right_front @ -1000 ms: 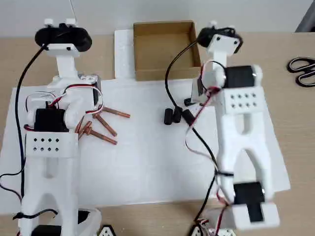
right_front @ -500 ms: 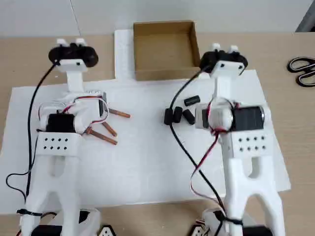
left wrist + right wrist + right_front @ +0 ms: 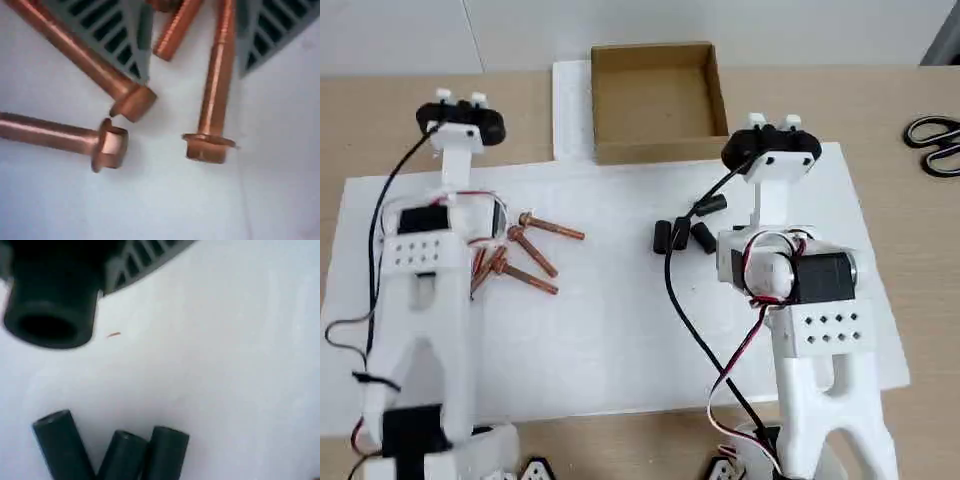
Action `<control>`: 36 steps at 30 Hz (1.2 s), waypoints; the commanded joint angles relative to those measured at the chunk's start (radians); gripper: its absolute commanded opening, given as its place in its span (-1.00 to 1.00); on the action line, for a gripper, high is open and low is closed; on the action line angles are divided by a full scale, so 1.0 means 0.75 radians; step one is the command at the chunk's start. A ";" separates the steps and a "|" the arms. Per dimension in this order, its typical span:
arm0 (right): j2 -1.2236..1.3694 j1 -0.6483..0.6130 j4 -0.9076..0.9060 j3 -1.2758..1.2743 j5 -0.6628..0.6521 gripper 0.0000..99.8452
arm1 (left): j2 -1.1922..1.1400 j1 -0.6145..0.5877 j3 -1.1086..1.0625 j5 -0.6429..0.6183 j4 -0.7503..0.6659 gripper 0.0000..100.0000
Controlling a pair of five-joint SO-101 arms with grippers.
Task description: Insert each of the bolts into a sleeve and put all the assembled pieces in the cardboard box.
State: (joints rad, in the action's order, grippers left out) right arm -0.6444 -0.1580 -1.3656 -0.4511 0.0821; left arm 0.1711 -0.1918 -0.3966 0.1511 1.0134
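Left end effector (image 3: 194, 72) above bolts (image 3: 212, 100), white sheet (image 3: 620, 340), wooden table (image 3: 880, 110)

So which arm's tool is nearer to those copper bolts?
Left. The left tool hangs open right over the bolts; the right tool is across the white mat, beside the black sleeves.

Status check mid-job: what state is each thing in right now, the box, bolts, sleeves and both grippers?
cardboard box: open, empty.
bolts: lying loose on the white sheet, none in a sleeve.
sleeves: one held in the right gripper, the rest lying on the sheet, no bolt in any.
left gripper: open, over the bolts.
right gripper: holding one sleeve.
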 commanded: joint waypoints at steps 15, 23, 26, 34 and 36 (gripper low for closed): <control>0.089 0.011 0.089 -0.059 -0.084 -0.99 | -0.241 -0.006 0.265 0.141 0.166 -0.78; 0.191 0.013 0.083 0.020 -0.088 -0.99 | -0.436 -0.057 0.386 0.153 0.143 -0.78; 0.193 0.013 0.083 0.018 -0.088 -0.99 | -0.468 -0.084 0.441 0.153 0.166 -0.80; 0.189 0.046 0.083 0.018 -0.088 -0.99 | -0.544 -0.082 0.453 0.153 0.190 -0.80; 0.187 0.046 0.083 0.018 -0.088 -0.99 | -0.579 -0.080 0.453 0.151 0.190 -0.80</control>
State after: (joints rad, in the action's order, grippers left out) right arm -0.4956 -0.1320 -1.3134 -0.5017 0.0284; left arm -0.2570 -0.2516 -0.0974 0.2647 1.1485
